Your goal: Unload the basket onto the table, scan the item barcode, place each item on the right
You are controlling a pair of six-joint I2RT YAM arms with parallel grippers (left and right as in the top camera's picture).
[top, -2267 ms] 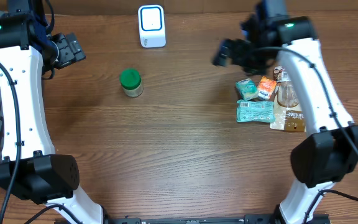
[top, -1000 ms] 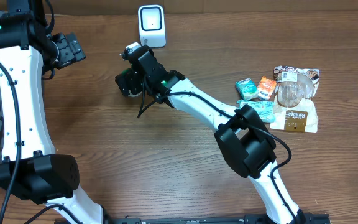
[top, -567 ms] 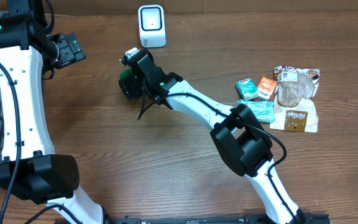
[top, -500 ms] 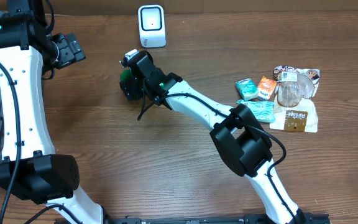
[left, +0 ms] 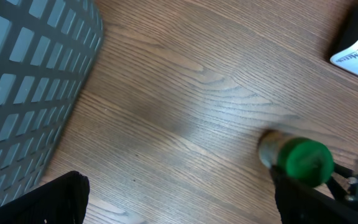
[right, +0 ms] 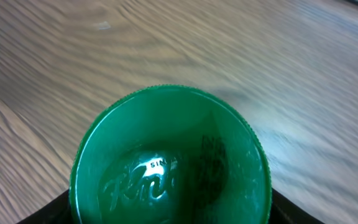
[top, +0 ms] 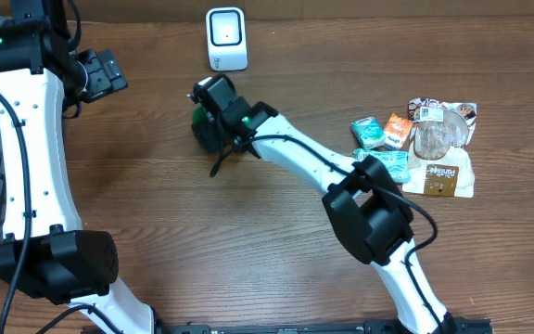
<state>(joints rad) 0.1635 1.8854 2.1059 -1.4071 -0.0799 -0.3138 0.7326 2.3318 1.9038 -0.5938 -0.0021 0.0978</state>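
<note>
The green-lidded jar (top: 197, 115) stands upright on the wooden table (top: 248, 241), toward its far side and a little left of centre, near the white scanner (top: 226, 38) but apart from it. The right gripper (top: 208, 130) is down over the jar, its dark fingers (right: 45, 211) showing on either side of the lid in the right wrist view; whether they press on the jar or stand just off it cannot be told. The left gripper (top: 100, 76) hangs well to the left of the jar, its jaws spread wide with nothing between them. The table's far edge runs just behind the scanner, and a grey mesh basket (left: 30, 74) sits at the left side. Bare wood lies between the jar and the basket, and across the middle and near side, where the right arm reaches over it. By count: one jar, one scanner, one basket, two arms. To the right lie two teal packets (top: 369, 132), one orange packet (top: 398, 130) and tan-and-clear packaging (top: 441, 176) whose number of pieces is unclear.
</note>
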